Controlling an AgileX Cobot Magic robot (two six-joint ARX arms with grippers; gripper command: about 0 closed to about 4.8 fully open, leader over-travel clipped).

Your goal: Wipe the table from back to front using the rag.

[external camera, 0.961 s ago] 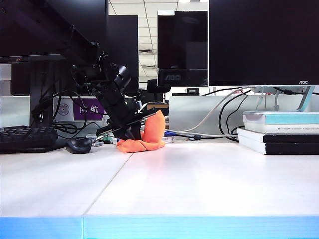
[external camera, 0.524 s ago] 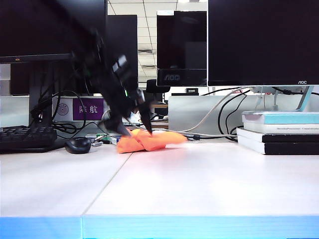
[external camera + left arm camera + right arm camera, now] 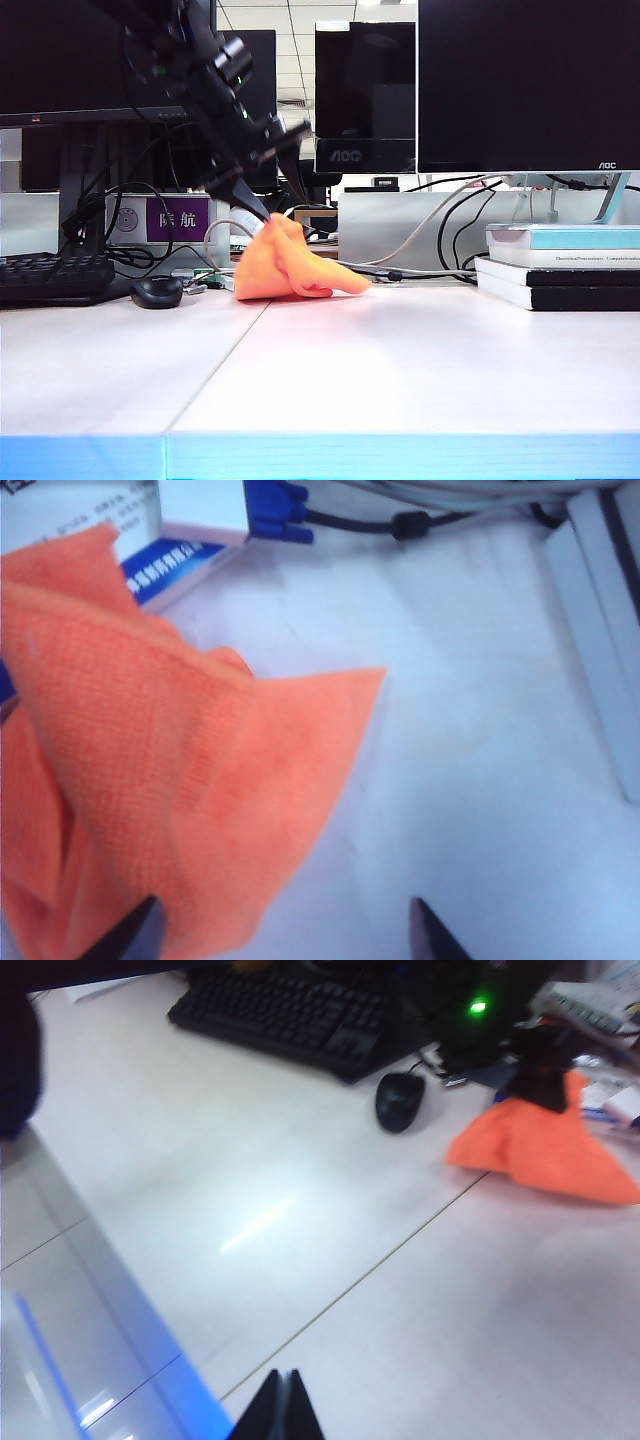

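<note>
The rag (image 3: 290, 265) sits bunched at the back of the table (image 3: 400, 370), just beside the mouse (image 3: 158, 291), 1 corner peaked up against the left gripper (image 3: 262, 175). That gripper hangs above it, its 2 fingers spread, and none visibly pinches the cloth. The right gripper (image 3: 281, 1407) hovers near the front edge, fingers shut on nothing. Wiping looks not yet begun. Next, the left needs a firm hold or press on the rag, then a pull forward.

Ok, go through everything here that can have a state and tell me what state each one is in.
rag: bunched, peaked heap at the back of the table, one corner spread flat.
left hand: open, fingers apart, above the rag.
right hand: shut, empty, over the front of the table.
table: rag resting on its far part.
monitors: screens dark.
</note>
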